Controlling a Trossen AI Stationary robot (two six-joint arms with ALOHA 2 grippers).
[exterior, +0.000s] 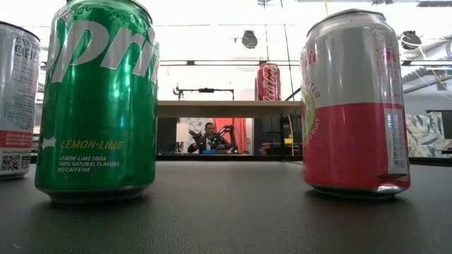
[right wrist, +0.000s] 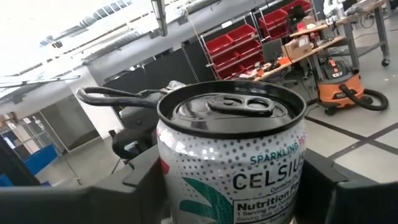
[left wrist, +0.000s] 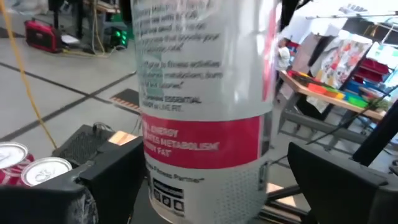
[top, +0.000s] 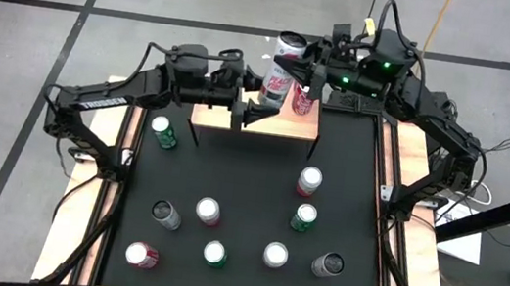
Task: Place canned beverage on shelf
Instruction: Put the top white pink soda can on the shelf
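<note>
Two claws meet over the shelf (top: 282,122) at the far end of the table (top: 247,201). The right claw (top: 283,68) is closed on a white-and-red can (top: 281,72), its dark fingers pressing the can's sides, as the right wrist view shows with the can's top (right wrist: 231,107) right in front of the camera. The left claw (top: 249,113) reaches in from the other side with its fingers spread wide; in the left wrist view the can (left wrist: 202,106) fills the gap between them, but I cannot tell whether either finger touches it. A red can (top: 303,100) already stands on the wooden top just beside the held one; the level view shows that red can (exterior: 268,81) upright on the plank.

The held can looks to hang above the shelf's top, tilted, not yet set down. The main risk, as I judge it, is crowding: lowering it at a tilt could knock the red can over, or land the base on the plank's edge so it tips off. If the right claw lets go before the left has closed or the base is flat, the can could drop.

Nine other cans stand apart on the dark table nearer the front.
</note>
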